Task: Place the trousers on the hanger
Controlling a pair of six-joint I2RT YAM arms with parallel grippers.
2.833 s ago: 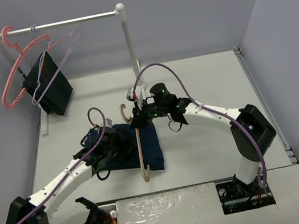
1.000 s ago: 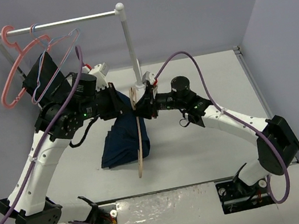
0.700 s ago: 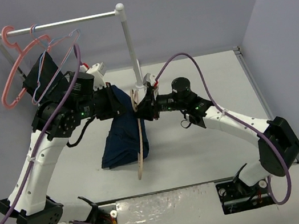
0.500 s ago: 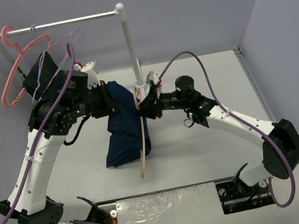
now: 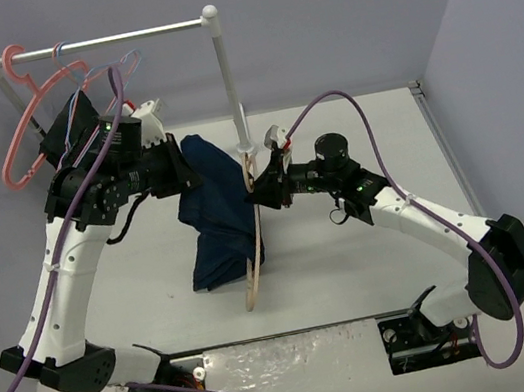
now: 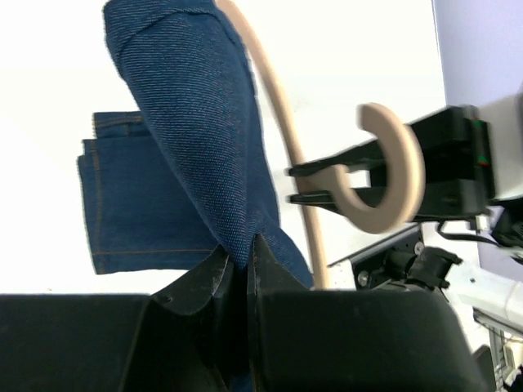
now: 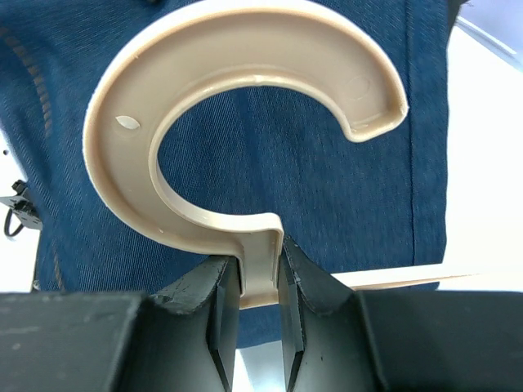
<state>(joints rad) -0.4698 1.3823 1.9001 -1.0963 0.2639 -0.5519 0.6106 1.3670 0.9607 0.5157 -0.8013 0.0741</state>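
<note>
Left pincer (image 6: pixel 243 257): clamped tight on a fold of the trousers (image 5: pixel 219 214). The denim is seen raised at that end, well above the table (image 5: pixel 356 271), and draped downward. The lower end appears to reach the table.

Right pincer (image 7: pixel 260 273): closed narrowly on the neck of the hanger (image 5: pixel 253 279), just below the hook. The hanger is held on end, one arm tip pointed down toward the table, directly beside the hanging cloth and touching it. Whether the cloth is already passed over the lower bar cannot be told.

Step judged in hand: the trousers are to be drawn across the hanger's bar.

For a clean result:
- The hanger should be held steady so the bar is not twisted away.
- The cloth should be pulled through until both halves hang about evenly.
- The fold should not be let go before the weight is borne by the bar.
- The rack post (image 5: pixel 224 81), near behind, should be avoided.
</note>
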